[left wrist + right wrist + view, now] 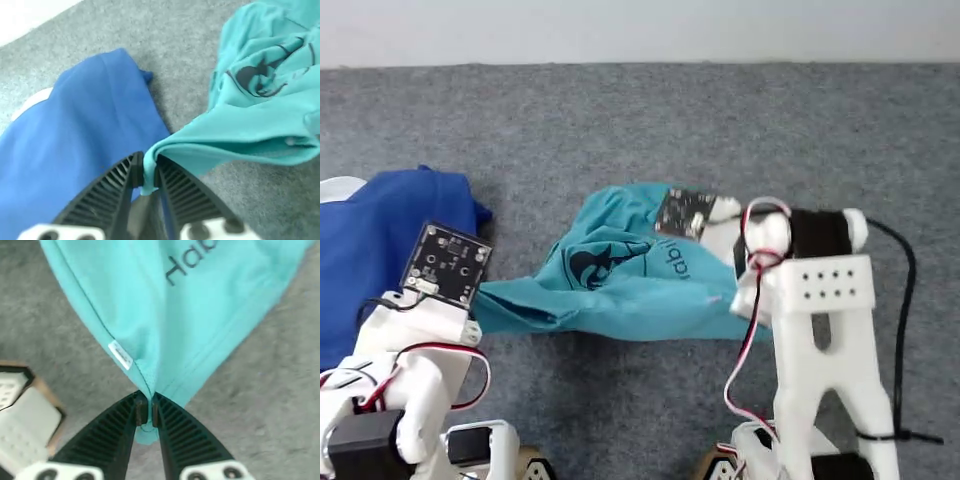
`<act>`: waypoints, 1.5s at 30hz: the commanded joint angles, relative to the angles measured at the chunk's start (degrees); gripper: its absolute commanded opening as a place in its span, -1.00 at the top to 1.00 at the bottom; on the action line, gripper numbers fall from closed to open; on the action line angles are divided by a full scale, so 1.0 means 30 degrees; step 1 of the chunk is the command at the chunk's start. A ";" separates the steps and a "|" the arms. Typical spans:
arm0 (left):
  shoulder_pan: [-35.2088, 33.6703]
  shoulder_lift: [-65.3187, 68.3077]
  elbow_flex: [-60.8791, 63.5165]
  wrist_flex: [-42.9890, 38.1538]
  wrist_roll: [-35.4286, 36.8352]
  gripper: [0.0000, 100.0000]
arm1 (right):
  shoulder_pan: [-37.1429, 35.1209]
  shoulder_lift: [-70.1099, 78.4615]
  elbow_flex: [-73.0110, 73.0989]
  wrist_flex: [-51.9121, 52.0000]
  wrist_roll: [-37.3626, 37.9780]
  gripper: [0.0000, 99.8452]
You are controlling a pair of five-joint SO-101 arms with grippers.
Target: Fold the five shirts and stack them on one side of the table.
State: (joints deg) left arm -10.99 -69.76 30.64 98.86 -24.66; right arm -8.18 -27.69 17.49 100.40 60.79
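Blue cloth lies at the far left of the grey, felt-like table top [620, 120]. It is a blue shirt [375, 240], bunched and not folded, with a white piece [340, 188] showing at its far edge.

Just right of it stands the left arm [415, 350]. The left gripper [148, 169] is clamped on one corner of the teal shirt [630, 280], its ribbed black fingers [117, 180] pinching a thin fold of hem so that almost no gap is left between them. From that pinch the teal cloth runs away from the blue shirt, close beside it.

The teal shirt lies in the middle of the table, stretched sideways between the two arms, with its body heaped and creased. A dark print [595, 265] faces up on it.

At its right end, the right gripper [146, 409] is likewise closed on the cloth, gripping a seam edge just below a small white label [121, 355]. The right arm [820, 300] stands over this end of the shirt.
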 commanded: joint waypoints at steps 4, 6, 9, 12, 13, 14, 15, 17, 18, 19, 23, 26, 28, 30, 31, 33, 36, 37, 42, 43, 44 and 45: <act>0.2842 -0.0088 -0.0454 0.0527 -0.0029 0.97 | 0.0161 -0.3267 0.4249 0.0777 -0.0352 0.98; 0.3692 -0.0088 0.0278 0.0527 -0.0029 0.97 | 0.0161 -0.3590 0.5509 0.0659 -0.0352 0.98; 0.4513 -0.0088 0.2125 0.0527 -0.0029 0.97 | 0.0161 -0.3619 0.7238 -0.0689 -0.0352 0.98; 0.4777 -0.0088 0.3385 -0.0088 -0.0059 0.97 | 0.0044 -0.3619 0.9114 -0.2681 -0.0264 0.98; 0.4777 -0.0088 0.3707 -0.0381 -0.0059 0.97 | -0.0278 -0.3619 0.9641 -0.3179 -0.0264 0.98; 0.4806 -0.0088 0.3912 -0.0557 -0.0059 0.97 | -0.0571 -0.3619 1.0081 -0.3414 -0.0293 0.98; 0.4835 -0.0088 0.4059 -0.0645 -0.0059 0.97 | -0.0835 -0.3619 1.0374 -0.3502 -0.0322 0.98; 0.4864 -0.0088 0.4322 -0.0908 -0.0059 0.97 | -0.1333 -0.3619 1.0608 -0.3414 -0.0352 0.97; 0.4806 -0.0088 0.4352 -0.0938 -0.0059 0.97 | -0.1363 -0.3619 1.0608 -0.3121 -0.0410 0.93; 0.4747 -0.0088 0.4352 -0.0967 -0.0059 0.97 | -0.1421 -0.3619 1.0579 -0.2857 -0.0586 0.86; 0.4718 -0.0088 0.4264 -0.0967 -0.0059 0.97 | -0.1480 -0.3795 1.0579 -0.1656 -0.1143 0.43; 0.4689 -0.0088 0.4234 -0.0967 -0.0059 0.97 | -0.1509 -0.3619 1.0579 -0.1714 -0.1055 0.38; 0.4689 -0.0088 0.4264 -0.0967 -0.0059 0.97 | -0.1890 -0.3619 1.0667 -0.2154 -0.1026 0.38; 0.4689 -0.0088 0.4264 -0.0967 -0.0059 0.97 | -0.2418 -0.3590 1.0696 -0.2359 -0.1026 0.38; 0.4689 -0.0088 0.4234 -0.0967 -0.0059 0.97 | -0.2711 -0.3590 1.0696 -0.2418 -0.1026 0.38; 0.4689 -0.0088 0.4205 -0.0967 -0.0059 0.97 | -0.3179 -0.3531 1.0725 -0.2476 -0.1026 0.38; 0.4689 -0.0088 0.4205 -0.0967 -0.0059 0.97 | -0.3502 -0.2652 1.0930 -0.2857 -0.1026 0.38; 0.4689 -0.0088 0.4205 -0.0967 -0.0059 0.97 | -0.3473 -0.2125 1.1077 -0.3179 -0.1026 0.38; 0.4689 -0.0088 0.4205 -0.0967 -0.0059 0.97 | -0.3443 0.0806 1.1194 -0.4762 -0.1026 0.38; 0.4689 -0.0088 0.4205 -0.0967 -0.0059 0.97 | -0.3443 0.1333 1.1194 -0.5143 -0.1026 0.38; 0.4689 -0.0088 0.4205 -0.0967 -0.0059 0.97 | -0.3443 0.1802 1.1194 -0.5465 -0.1026 0.38; 0.4689 -0.0088 0.4205 -0.0967 -0.0059 0.97 | -0.3443 0.2242 1.1194 -0.5788 -0.1026 0.38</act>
State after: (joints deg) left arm 3.25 -69.76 44.00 96.84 -24.66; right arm -18.20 -23.82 51.34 85.45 58.07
